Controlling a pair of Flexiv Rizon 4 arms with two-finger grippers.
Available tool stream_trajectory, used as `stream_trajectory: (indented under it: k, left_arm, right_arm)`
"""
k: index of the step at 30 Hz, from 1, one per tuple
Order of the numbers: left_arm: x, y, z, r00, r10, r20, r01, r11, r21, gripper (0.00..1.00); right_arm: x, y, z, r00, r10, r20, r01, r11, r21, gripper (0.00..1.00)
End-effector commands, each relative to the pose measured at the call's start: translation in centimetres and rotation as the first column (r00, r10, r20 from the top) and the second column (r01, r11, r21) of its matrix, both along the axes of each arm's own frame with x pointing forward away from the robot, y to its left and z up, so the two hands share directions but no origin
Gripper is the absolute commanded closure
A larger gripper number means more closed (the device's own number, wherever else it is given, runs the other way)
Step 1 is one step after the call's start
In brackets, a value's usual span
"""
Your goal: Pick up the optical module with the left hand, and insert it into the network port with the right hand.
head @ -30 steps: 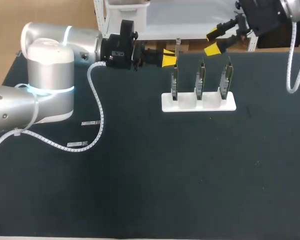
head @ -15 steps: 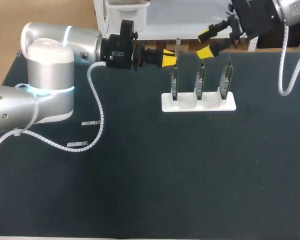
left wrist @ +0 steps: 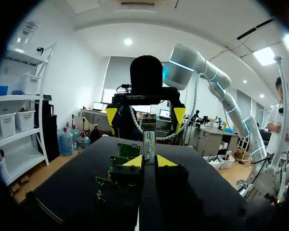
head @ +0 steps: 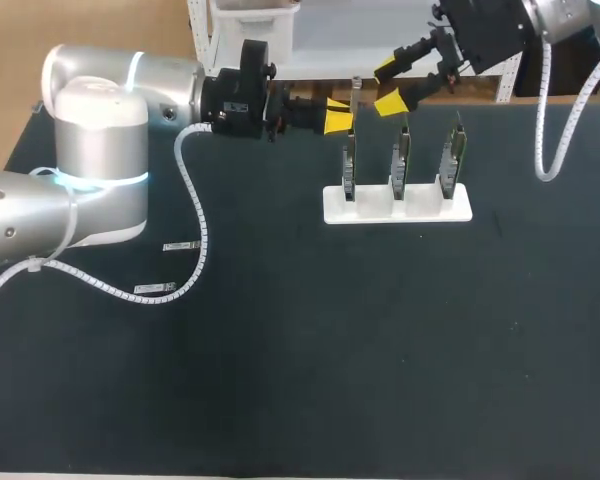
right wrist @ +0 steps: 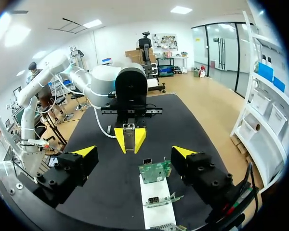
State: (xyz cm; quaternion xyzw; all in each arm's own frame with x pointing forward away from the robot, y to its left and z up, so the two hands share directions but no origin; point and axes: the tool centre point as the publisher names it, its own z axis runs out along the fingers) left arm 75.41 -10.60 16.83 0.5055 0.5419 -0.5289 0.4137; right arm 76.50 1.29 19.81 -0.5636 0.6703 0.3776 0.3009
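The optical module point(head: 355, 93), a slim silver bar, stands upright with my left gripper point(head: 337, 121) shut on its lower end, at the table's back edge just behind the leftmost board. In the left wrist view the module point(left wrist: 149, 138) rises from between my left gripper's point(left wrist: 149, 161) yellow tips. My right gripper point(head: 391, 86) hangs open just right of the module, above the boards. Seen from the right wrist, my right gripper point(right wrist: 135, 152) stands wide and faces the module point(right wrist: 129, 137). Three green boards with network ports point(head: 401, 160) stand in a white holder point(head: 397, 205).
Two more optical modules lie on the black mat at the left, beside my left arm's white cable point(head: 193, 215). My right arm's cable point(head: 548, 140) hangs over the back right. The nearest board point(right wrist: 155, 171) sits under my right gripper.
My right gripper has moved left along the back edge towards the held module, staying open. The left arm and the module have not moved.
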Motion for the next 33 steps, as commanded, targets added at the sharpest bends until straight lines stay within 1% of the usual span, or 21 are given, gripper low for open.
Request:
stream_trajectory:
  k: [1,4,14,33]
  left_arm:
    - [-0.1,0.0,0.0,1.000,0.005,0.001,-0.005,1.000,0.000,1.00]
    - [-0.1,0.0,0.0,1.000,0.005,0.001,-0.005,1.000,0.000,1.00]
    - [-0.1,0.0,0.0,1.000,0.005,0.001,-0.005,1.000,0.000,1.00]
    - [-0.1,0.0,0.0,1.000,0.005,0.001,-0.005,1.000,0.000,1.00]
  right_arm:
    - [0.3,0.5,0.0,1.000,0.012,-0.004,-0.012,1.000,-0.009,0.00]
    - [0.2,0.8,0.0,1.000,0.022,-0.007,-0.022,1.000,-0.016,0.00]
    - [0.0,1.7,0.9,0.998,0.057,-0.007,-0.057,0.998,0.001,0.00]
    - [-0.1,2.9,1.1,0.995,0.100,-0.017,-0.100,0.995,-0.001,0.00]
